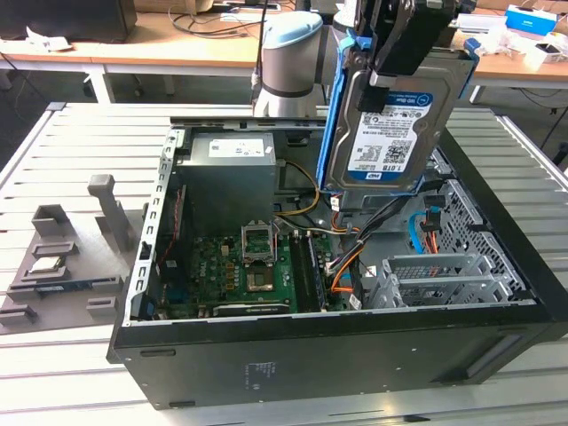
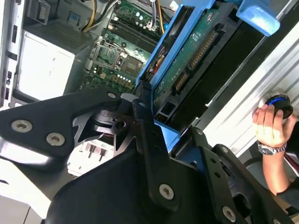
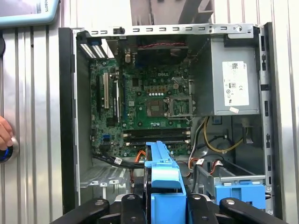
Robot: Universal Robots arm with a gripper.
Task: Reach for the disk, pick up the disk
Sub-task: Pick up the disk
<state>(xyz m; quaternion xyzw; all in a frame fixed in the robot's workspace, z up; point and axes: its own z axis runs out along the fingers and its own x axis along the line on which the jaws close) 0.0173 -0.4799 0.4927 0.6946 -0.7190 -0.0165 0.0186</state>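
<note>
The disk (image 1: 390,124), a silver hard drive with a blue-and-white label and blue side rails, hangs upright above the open computer case (image 1: 337,346), clear of it. My gripper (image 1: 401,62) is shut on its upper end from above. In the second wrist view the disk's green circuit-board side (image 2: 196,56) runs away from my gripper (image 2: 173,140), with a black finger (image 2: 145,130) pressed on its blue rail. In the first wrist view, the blue rail edge of the disk (image 3: 163,172) sits between the black fingers of my gripper (image 3: 166,207).
Inside the case lie the motherboard (image 3: 154,102), grey power supply (image 1: 226,177), cables and a drive cage (image 1: 444,275) with a blue latch (image 3: 240,193). A grey fixture (image 1: 67,248) stands on the slatted table at the exterior view's left. A person's hand (image 2: 271,128) rests on a button.
</note>
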